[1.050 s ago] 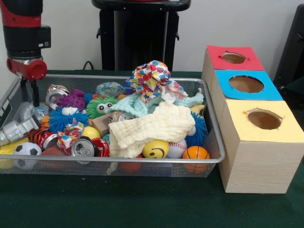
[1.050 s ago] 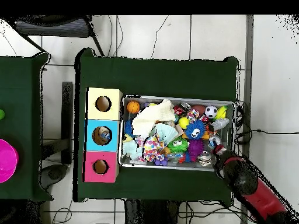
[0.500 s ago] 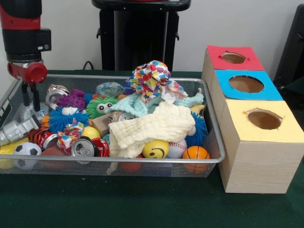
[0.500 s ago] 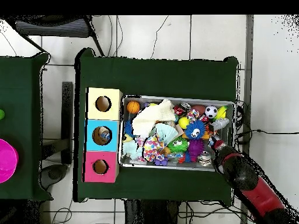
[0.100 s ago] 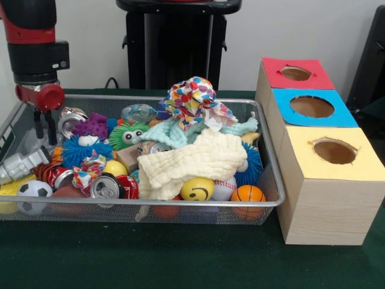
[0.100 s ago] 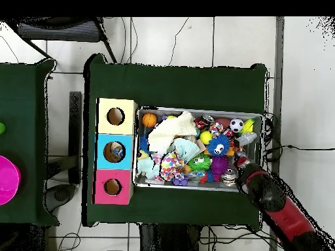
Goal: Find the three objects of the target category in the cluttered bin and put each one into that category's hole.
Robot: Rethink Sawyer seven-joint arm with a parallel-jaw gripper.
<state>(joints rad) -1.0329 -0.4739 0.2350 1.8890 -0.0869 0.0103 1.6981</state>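
Observation:
A wire mesh bin (image 5: pixel 180 203) is heaped with toys. At its left end my gripper (image 5: pixel 46 137) hangs open with nothing between its fingers, just above a clear plastic bottle (image 5: pixel 33 141) and beside a crushed silver can (image 5: pixel 71 118). Close by are a purple fuzzy toy (image 5: pixel 91 125) and a blue fuzzy ball (image 5: pixel 81 150). Another crushed can (image 5: pixel 108 185) and a soccer ball (image 5: pixel 33 191) lie at the front left. In the overhead view the gripper (image 6: pixel 239 171) is over the bin's (image 6: pixel 198 110) lower right corner.
A cream cloth (image 5: pixel 192 161) and a colourful dotted cloth (image 5: pixel 192 96) cover the bin's middle. A smiley ball (image 5: pixel 197 188), baseball (image 5: pixel 224 188) and basketball (image 5: pixel 247 194) lie at the front. Red (image 5: pixel 319 78), blue (image 5: pixel 283 114) and yellow (image 5: pixel 301 162) boxes with holes stand on the right.
In the front view the arm has shifted a little to the right and the gripper has dropped slightly lower into the bin. The objects have not moved.

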